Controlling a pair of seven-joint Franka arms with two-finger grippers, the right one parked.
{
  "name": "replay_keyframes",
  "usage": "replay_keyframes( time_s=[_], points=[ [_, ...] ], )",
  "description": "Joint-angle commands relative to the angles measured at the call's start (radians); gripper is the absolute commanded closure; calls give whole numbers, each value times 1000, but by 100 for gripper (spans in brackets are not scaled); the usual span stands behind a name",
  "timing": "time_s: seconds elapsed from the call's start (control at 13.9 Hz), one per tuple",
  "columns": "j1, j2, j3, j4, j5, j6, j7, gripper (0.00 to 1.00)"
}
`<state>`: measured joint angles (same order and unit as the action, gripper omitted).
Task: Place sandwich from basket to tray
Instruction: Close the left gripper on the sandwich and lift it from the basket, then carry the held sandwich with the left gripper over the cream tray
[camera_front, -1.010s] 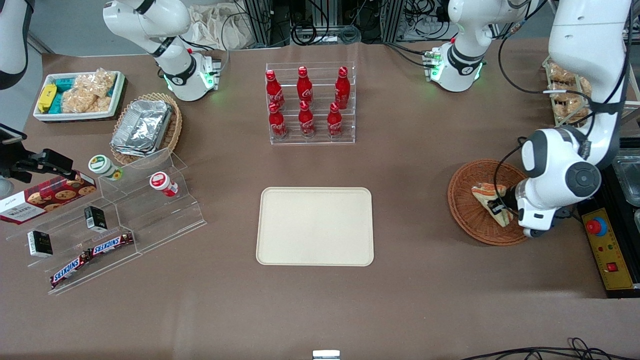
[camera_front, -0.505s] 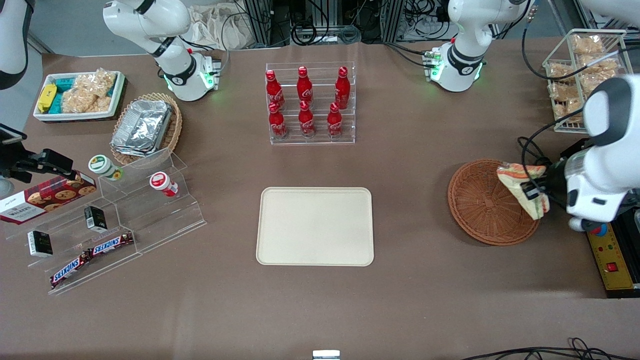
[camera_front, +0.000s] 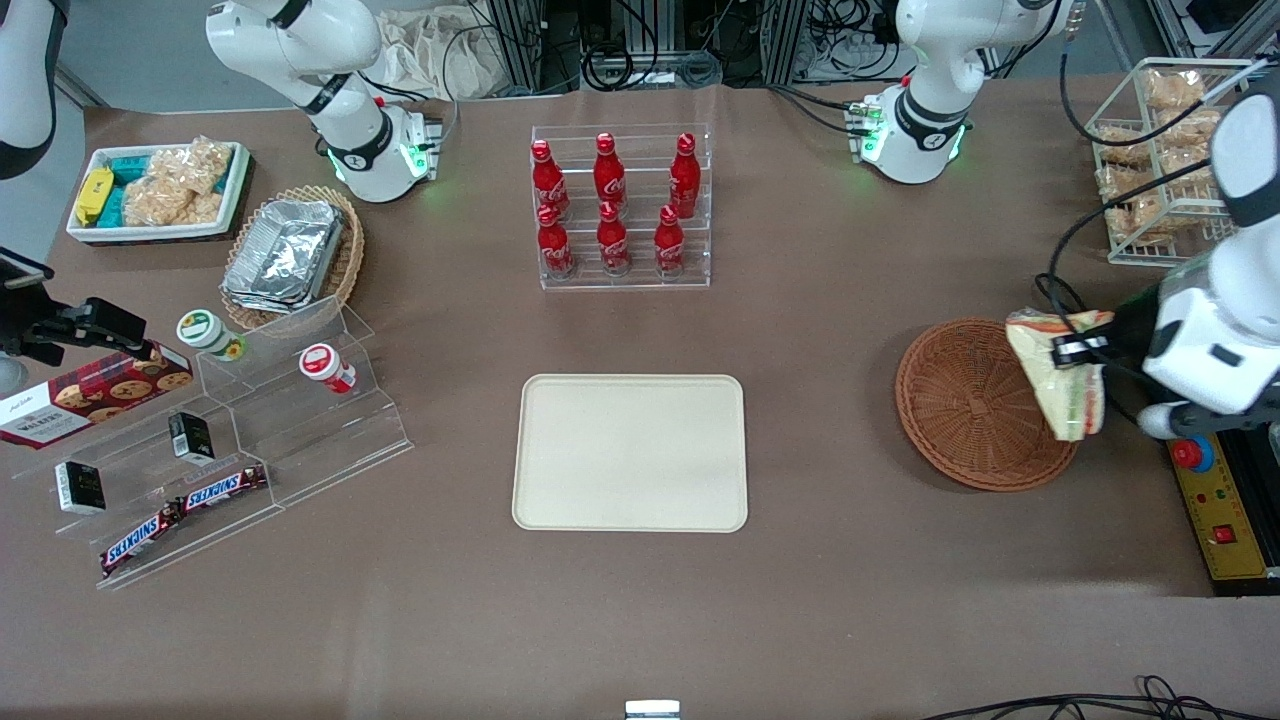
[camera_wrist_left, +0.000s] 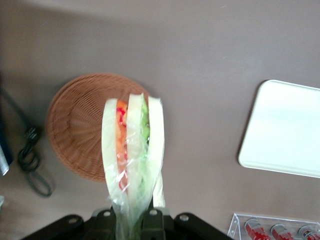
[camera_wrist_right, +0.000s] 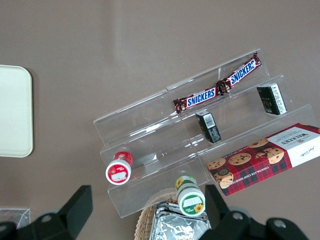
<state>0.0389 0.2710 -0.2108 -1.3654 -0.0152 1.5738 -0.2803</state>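
Sandwich (camera_front: 1058, 385) is up in the air, pinched at its wrapped end by the gripper (camera_front: 1078, 350), fingers closed on it, wedge hanging above the basket's (camera_front: 960, 410) rim at the working arm's end of the desk (camera_front: 850, 580). From the wrist view the sandwich (camera_wrist_left: 132, 150) shows orange and green layers between pale bread, basket (camera_wrist_left: 75, 130) bare beneath it. Tray (camera_front: 630, 452) sits flat mid-desk, well apart from the basket, nearer the front camera than the bottle rack (camera_front: 620, 210).

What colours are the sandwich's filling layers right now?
Orange and green between pale bread, clearest in the left wrist view: sandwich, held by the gripper above the basket.
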Motion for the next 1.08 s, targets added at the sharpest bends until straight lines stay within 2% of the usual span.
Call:
replay_keyframes(
  time_s=[0.0, 0.29, 0.51, 0.65, 0.87, 1.01],
  points=[
    [-77, 85, -58, 9, 6, 101, -5, 100],
    [-262, 232, -53, 6, 9, 268, -117, 100],
    [-353, 342, -47, 12, 9, 394, -160, 100],
    [-384, 408, -45, 9, 9, 491, -163, 100],
    [-408, 482, -45, 6, 9, 549, -186, 100],
    [-410, 510, -45, 3, 11, 577, -194, 93]
  ],
)
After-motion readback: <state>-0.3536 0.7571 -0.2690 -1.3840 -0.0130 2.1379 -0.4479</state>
